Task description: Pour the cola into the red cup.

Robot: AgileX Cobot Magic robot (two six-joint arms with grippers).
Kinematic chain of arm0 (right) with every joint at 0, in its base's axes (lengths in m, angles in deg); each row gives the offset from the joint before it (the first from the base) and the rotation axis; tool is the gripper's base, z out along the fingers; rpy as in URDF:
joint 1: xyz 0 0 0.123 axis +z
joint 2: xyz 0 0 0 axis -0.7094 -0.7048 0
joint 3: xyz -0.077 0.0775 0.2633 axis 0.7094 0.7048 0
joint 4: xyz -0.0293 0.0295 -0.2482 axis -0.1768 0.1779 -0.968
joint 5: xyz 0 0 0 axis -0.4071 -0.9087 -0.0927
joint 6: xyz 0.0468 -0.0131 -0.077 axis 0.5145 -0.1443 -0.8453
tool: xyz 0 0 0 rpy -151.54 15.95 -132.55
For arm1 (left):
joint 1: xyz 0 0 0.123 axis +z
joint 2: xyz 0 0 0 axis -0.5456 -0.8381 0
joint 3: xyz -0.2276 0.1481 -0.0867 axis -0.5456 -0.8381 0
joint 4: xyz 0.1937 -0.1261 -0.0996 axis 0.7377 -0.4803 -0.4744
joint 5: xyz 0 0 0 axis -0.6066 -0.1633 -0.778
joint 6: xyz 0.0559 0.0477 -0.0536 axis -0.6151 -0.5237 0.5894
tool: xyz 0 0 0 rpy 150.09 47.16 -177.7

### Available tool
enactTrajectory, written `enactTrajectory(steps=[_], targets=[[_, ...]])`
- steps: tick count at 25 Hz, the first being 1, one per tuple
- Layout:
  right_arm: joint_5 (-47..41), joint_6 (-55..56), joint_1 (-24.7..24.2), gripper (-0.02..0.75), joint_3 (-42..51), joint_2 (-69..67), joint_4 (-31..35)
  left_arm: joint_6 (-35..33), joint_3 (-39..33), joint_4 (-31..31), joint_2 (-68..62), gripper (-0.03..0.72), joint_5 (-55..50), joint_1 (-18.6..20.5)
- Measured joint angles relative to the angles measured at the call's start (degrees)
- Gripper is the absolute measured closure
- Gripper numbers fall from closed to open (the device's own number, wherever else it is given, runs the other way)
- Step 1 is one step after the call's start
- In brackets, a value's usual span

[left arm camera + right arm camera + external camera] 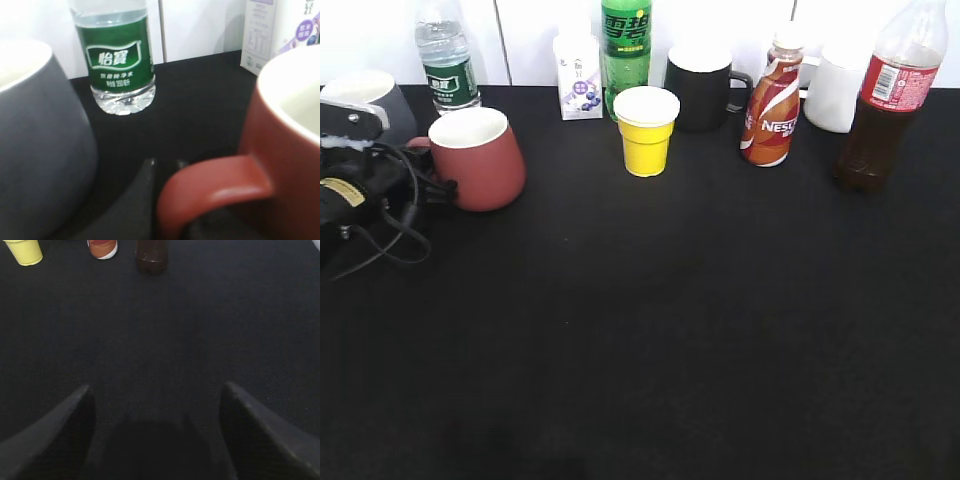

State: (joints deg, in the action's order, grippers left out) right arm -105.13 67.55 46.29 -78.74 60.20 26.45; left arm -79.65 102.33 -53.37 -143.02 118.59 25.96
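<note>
The red cup [480,160] stands at the left of the black table, white inside, with its handle pointing left. My left gripper [428,187] is at that handle. In the left wrist view its two finger tips [166,162] sit close together on either side of the handle loop of the red cup [290,150]. The cola bottle [885,100] stands upright at the far right, with a red label and dark liquid. Its base shows at the top of the right wrist view [151,257]. My right gripper [155,395] is open and empty over bare table, out of the exterior view.
A grey mug [370,95] stands just left of the red cup. Along the back are a water bottle [448,60], a milk carton [578,80], a green soda bottle [626,50], a black mug [700,85], a Nescafe bottle [772,110] and a white jar [835,95]. A yellow cup [647,130] stands in front of them.
</note>
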Motion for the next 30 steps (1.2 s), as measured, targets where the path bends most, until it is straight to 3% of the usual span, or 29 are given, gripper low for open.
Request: enactTrajectory(steps=[5,11,15,16,17,18,20,24,26,30], targets=[[0.00,0.00,0.00,0.153,0.00,0.00,0.00,5.23,-9.99,8.89,11.85,0.625,6.29,-1.11],[0.00,0.00,0.00,0.153,0.00,0.00,0.00,6.31,-13.56,11.40,19.10,0.626,4.61,-13.95],[0.17,0.00,0.00,0.153,-0.13,-1.58,0.19,7.06,-13.56,11.65,19.21,0.626,4.17,-14.67],[3.56,0.00,0.00,0.153,-0.93,-4.71,0.01,7.11,-13.59,11.55,19.21,0.626,3.98,-14.67],[8.25,0.00,0.00,0.153,-1.17,-6.79,-0.04,7.16,-13.59,11.55,19.21,0.626,3.98,-14.67],[26.02,0.00,0.00,0.153,-1.43,-14.03,-0.04,7.15,-13.59,11.55,19.21,0.626,3.93,-14.67],[45.99,0.00,0.00,0.153,-1.52,-26.51,-0.28,7.15,-13.59,11.55,19.21,0.627,3.91,-14.67],[76.11,0.05,0.00,0.153,3.58,-51.21,-2.71,7.18,-13.59,11.29,19.21,0.627,3.51,-14.67],[87.87,2.56,0.00,0.153,8.05,-62.27,-6.20,7.18,-13.59,10.97,19.21,0.627,3.49,-14.67],[107.82,8.06,0.00,0.153,8.49,-84.34,-11.73,7.18,-13.59,10.64,19.21,0.627,3.44,-14.67]])
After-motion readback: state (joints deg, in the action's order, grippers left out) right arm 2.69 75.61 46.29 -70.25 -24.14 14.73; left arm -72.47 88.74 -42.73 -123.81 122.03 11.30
